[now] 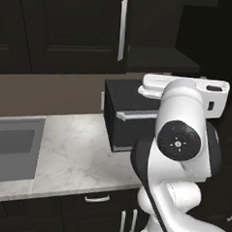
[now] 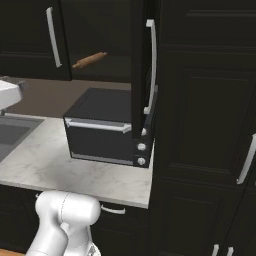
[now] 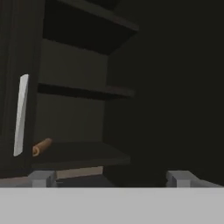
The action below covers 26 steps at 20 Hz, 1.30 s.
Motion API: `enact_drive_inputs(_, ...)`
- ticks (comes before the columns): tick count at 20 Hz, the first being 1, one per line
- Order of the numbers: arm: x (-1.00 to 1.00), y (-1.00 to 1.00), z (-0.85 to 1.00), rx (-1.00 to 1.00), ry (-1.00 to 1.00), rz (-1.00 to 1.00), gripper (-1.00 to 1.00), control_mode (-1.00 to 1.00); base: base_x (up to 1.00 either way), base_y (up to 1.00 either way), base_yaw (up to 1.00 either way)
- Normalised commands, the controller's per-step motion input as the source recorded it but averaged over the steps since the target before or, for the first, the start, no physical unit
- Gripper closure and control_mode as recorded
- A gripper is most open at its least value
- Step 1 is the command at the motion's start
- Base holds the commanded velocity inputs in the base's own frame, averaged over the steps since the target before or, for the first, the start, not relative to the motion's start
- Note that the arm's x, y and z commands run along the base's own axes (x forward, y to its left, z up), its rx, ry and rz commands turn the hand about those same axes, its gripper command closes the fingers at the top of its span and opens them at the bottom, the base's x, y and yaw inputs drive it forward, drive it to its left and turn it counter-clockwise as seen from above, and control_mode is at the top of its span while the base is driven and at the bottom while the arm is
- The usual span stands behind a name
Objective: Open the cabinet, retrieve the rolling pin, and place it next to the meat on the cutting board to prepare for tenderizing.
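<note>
Jaws spread wide, nothing held, facing the opened cabinet. The rolling pin lies on the bottom shelf, half tucked behind the shut door's handle. Reaching in carelessly could clip that door.

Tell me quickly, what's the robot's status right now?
Gripper open, empty. Cabinet door open; rolling pin lying on bottom shelf. Nothing blocking the way.
</note>
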Motion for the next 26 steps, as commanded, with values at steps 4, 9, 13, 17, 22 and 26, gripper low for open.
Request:
enact_drive_inputs(4,0.39,0.26,0.13,0.08,-0.14,0.14,-1.0,-1.0,0.0,0.0,0.0)
enact_drive_inputs(9,0.19,0.23,-0.02,0.08,-0.01,0.14,-1.0,-1.0,0.0,0.0,0.0)
enact_drive_inputs(13,0.43,0.1,0.0,0.07,0.0,0.08,-1.0,-1.0,0.0,0.0,0.0)
enact_drive_inputs(17,0.55,0.18,0.0,0.0,0.03,0.01,-1.0,-1.0,0.0,0.0,0.0)
enact_drive_inputs(22,0.47,0.32,0.0,-0.03,0.01,0.0,-1.0,-1.0,0.0,0.0,0.0)
enact_drive_inputs(26,0.1,0.07,-0.03,-0.01,0.0,0.0,-1.0,-1.0,0.0,0.0,0.0)
